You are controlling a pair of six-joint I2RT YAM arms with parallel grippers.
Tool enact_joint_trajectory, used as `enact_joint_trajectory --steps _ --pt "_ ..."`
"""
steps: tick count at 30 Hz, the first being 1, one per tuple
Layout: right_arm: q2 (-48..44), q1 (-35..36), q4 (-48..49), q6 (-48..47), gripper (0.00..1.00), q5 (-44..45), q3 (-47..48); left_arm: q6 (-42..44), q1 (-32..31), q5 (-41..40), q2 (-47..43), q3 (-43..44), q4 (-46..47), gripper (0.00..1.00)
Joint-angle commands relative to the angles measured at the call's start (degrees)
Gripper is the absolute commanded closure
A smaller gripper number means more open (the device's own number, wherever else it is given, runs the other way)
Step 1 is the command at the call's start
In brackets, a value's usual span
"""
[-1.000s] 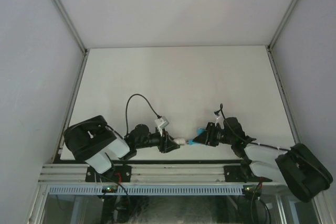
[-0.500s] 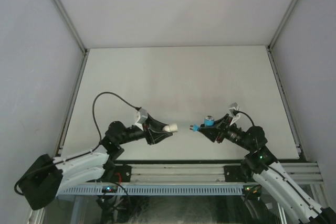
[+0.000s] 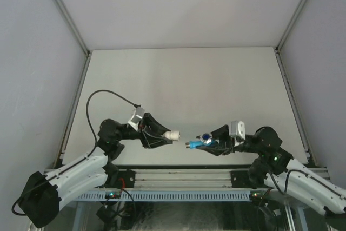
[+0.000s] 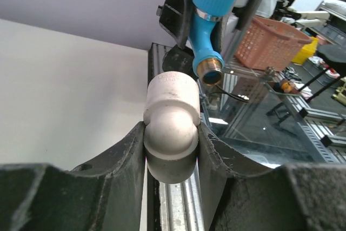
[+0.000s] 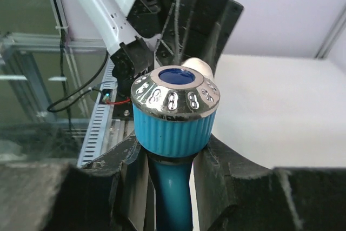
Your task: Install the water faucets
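Note:
The blue water faucet (image 3: 201, 143) with its chrome-topped handle (image 5: 175, 97) is clamped in my right gripper (image 3: 212, 144), which is shut on it; its threaded end (image 4: 210, 73) points left. A white-grey pipe fitting (image 3: 172, 134) sits squeezed between the fingers of my left gripper (image 3: 162, 135), which is shut on it. In the left wrist view the fitting (image 4: 171, 117) fills the jaws of the left gripper (image 4: 172, 133), and the faucet (image 4: 210, 25) hangs just beyond it. A small gap separates the faucet's threads from the fitting. Both parts are held above the table (image 3: 184, 79) near its front edge.
White walls enclose the table on three sides. An aluminium rail (image 3: 184, 176) runs along the near edge under both arms. Beyond the table, the left wrist view shows an orange basket (image 4: 270, 39) and clutter outside the cell.
Both arms have swung and re-posed since a second ago. The faucet and fitting, then touching tip to tip, now stand a little apart, with the faucet lower and its threads facing the fitting.

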Motion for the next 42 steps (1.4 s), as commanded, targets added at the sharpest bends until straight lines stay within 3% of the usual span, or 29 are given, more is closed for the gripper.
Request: enact_joint_trajectory --steps 1,6,12,16,21,27,34,42 --pt "-0.30 11.30 -4.88 -25.60 1.00 14.10 3.40 -5.35 0.34 4.11 -0.97 4.21 5.50 1.00" --pt "2.27 17.77 -1.44 -31.83 1.00 22.47 3.44 -6.26 0.25 5.49 0.54 5.68 5.78 1.00" --pt "4.40 17.65 2.27 -30.23 1.00 28.07 3.44 -2.76 0.25 4.52 0.94 5.30 4.46 1.00" --pt "4.40 12.06 3.60 -24.94 1.00 22.20 3.42 4.71 0.30 2.99 2.83 6.56 -2.16 1.00" --pt "4.79 5.33 3.81 -20.18 1.00 13.39 3.44 6.40 0.96 2.37 4.51 8.43 -3.46 1.00" --pt "4.44 5.61 3.46 -20.93 1.00 11.88 3.29 6.31 2.03 -0.05 4.27 8.79 -2.60 1.00" --pt "6.62 6.76 7.67 -19.89 1.00 11.26 3.00 -0.58 2.06 1.91 7.11 8.49 8.37 1.00" --pt "6.92 6.94 10.24 -18.57 1.00 13.07 2.62 -3.32 2.01 2.44 7.31 7.40 13.66 1.00"
